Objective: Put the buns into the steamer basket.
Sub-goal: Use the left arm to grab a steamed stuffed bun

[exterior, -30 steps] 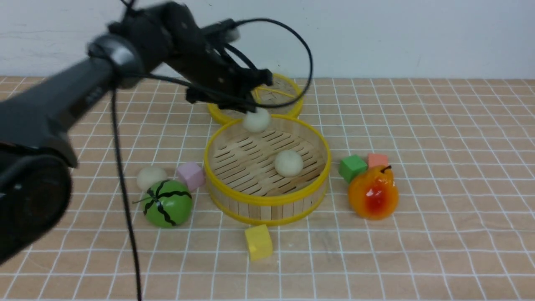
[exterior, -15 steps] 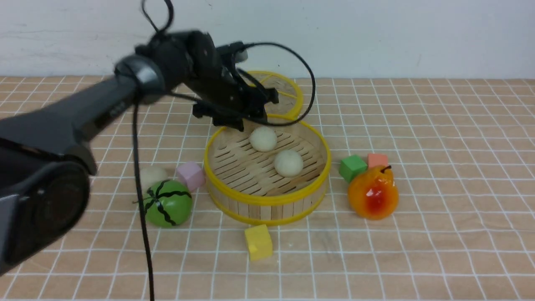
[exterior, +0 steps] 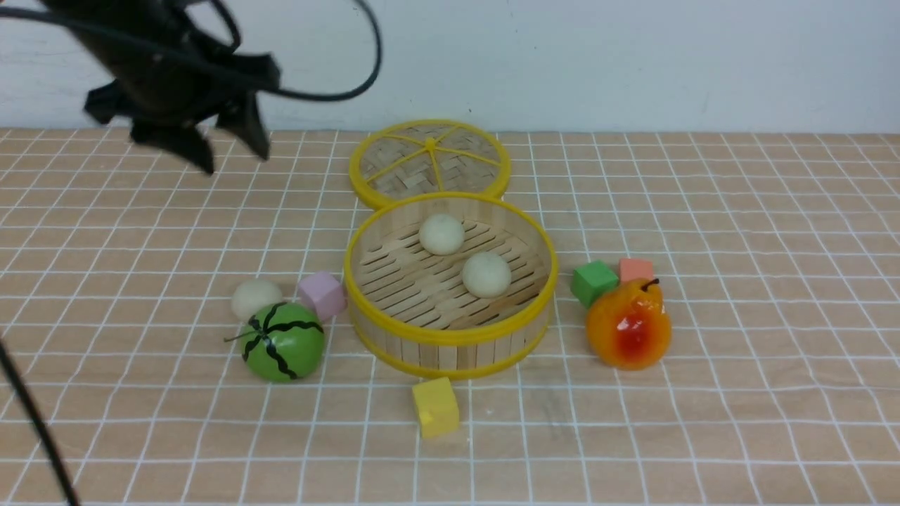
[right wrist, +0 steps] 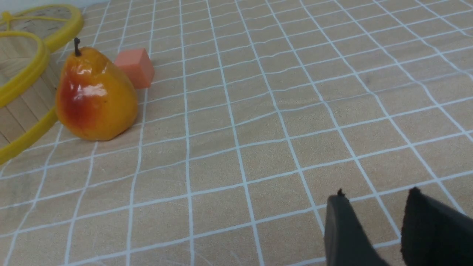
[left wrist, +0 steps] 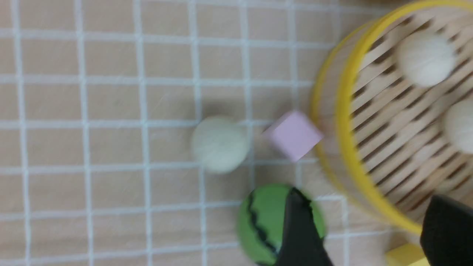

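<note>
On my front feed the left hand [exterior: 235, 161] is matt black all over: a blocky body, smeared by blur, ending in two fingers [exterior: 198, 151] that taper to blunt points. A black cable [exterior: 378, 49] arcs out of it in a wide loop. A second, thinner black cable [exterior: 35, 429] slants across the table's near left corner. On its own wrist camera those fingers show as flat black wedges with soft edges. The right hand [right wrist: 377, 192] pairs a smooth dark-grey finger [right wrist: 343, 232] with a blacker finger [right wrist: 432, 229] that has a rough, felt-like face. Each is tipped with a tiny nub.
</note>
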Tool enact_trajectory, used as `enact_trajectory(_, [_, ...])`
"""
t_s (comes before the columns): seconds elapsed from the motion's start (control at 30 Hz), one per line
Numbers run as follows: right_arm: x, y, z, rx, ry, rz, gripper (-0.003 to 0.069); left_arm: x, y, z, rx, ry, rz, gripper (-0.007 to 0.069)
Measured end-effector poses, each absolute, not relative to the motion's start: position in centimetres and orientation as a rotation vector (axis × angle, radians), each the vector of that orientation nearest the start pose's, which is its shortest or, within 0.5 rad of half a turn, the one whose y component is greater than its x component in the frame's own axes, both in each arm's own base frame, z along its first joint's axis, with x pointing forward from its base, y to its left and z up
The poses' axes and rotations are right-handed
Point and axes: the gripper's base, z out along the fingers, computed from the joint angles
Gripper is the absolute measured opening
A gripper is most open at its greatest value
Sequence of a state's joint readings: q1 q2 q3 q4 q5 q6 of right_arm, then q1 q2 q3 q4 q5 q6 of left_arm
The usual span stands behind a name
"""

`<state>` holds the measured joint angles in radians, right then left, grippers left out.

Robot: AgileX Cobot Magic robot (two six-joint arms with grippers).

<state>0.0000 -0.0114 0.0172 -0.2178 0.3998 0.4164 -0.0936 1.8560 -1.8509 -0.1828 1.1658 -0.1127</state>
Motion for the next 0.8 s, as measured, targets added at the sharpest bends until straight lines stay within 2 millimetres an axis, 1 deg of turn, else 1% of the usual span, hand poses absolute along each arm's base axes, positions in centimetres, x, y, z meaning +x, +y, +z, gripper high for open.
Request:
enact_trajectory(0.07, [5.2,-0.8,17.3,0.259,1.862,0.069,0.0241,40.0,-4.7,32.8,-0.112,2.657,-0.306,0.0407])
enact_trajectory(0.1, [5.2,-0.8,17.3,0.259,1.862,0.069,0.0241,40.1,-4.5,31.5,-0.137,2.663,-0.304,0.04])
enact_trajectory(0.13, [5.2,-0.8,17.3,0.259,1.862,0.069,0.0241,40.1,-4.5,31.5,-0.137,2.663,-0.304,0.04])
enact_trajectory(0.2, [5.2,-0.8,17.3,0.259,1.862,0.069,0.0241,40.1,-4.4,27.9,-0.186,2.689,-0.296,0.0379])
enact_trajectory(0.27, [5.2,-0.8,17.3,0.259,1.862,0.069,0.0241,40.4,-4.3,26.0,-0.206,2.695,-0.291,0.036])
enact_trajectory(0.3, [5.2,-0.8,17.3,0.259,1.862,0.069,0.0241,40.5,-4.3,25.7,-0.208,2.694,-0.29,0.0358])
enact_trajectory(0.33, [5.2,-0.8,17.3,0.259,1.862,0.069,0.0241,41.0,-4.3,24.7,-0.218,2.682,-0.286,0.034])
enact_trajectory(0.47, [5.2,-0.8,17.3,0.259,1.862,0.069,0.0241,42.2,-4.3,22.8,-0.235,2.647,-0.28,0.0294])
enact_trajectory(0.6, [5.2,-0.8,17.3,0.259,1.862,0.069,0.0241,43.4,-4.3,20.3,-0.253,2.641,-0.273,0.0246])
enact_trajectory(0.63, [5.2,-0.8,17.3,0.259,1.862,0.069,0.0241,43.4,-4.3,20.2,-0.254,2.642,-0.273,0.0246])
enact_trajectory(0.73, [5.2,-0.8,17.3,0.259,1.862,0.069,0.0241,43.8,-4.3,18.3,-0.265,2.673,-0.266,0.0211])
enact_trajectory(0.77, [5.2,-0.8,17.3,0.259,1.862,0.069,0.0241,43.9,-4.3,17.9,-0.268,2.683,-0.265,0.0181])
enact_trajectory(0.8, [5.2,-0.8,17.3,0.259,1.862,0.069,0.0241,44.0,-4.3,18.0,-0.269,2.684,-0.266,0.0155])
